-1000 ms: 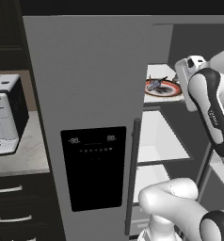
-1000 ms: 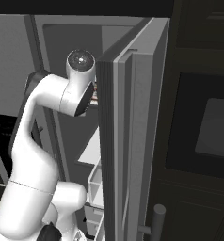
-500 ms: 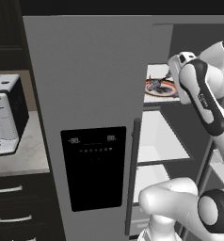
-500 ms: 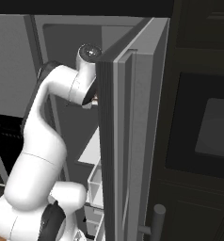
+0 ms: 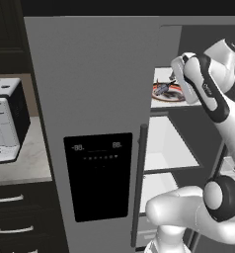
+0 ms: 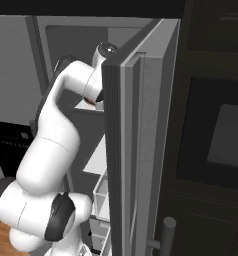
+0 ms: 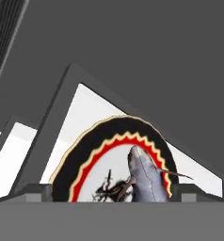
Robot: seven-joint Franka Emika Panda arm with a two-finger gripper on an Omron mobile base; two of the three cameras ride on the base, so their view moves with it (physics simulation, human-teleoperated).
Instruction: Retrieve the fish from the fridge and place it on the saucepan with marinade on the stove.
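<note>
Fridge [image 5: 95, 89]: tall grey two-door unit; left door shut, carrying a black dispenser panel [image 5: 99, 175] and a long vertical handle [image 5: 138, 185]; right door [image 6: 136, 150] swung wide open, seen edge-on in the right base view

Interior: white shelves [image 5: 171, 150] stacked one above another; a clear drawer bin low down [image 6: 102, 197]

Plate [image 7: 115, 160]: round, black rim with a red and cream zigzag band, resting on the upper shelf

Fish [image 7: 146, 180]: slender, dark grey, lying on the plate toward its right side in the hand view, with a dark sprig just beside it; also visible on the plate in the left base view [image 5: 163, 89]

Arm: white, reaching up into the upper fridge compartment

Gripper [image 5: 175, 78]: just in front of the plate, jaws spread wide, nothing between them, not touching the fish

Countertop appliance [image 5: 6, 121]: white and black, left of the fridge

Wall oven [image 6: 216, 135]: dark, right of the open door
</note>
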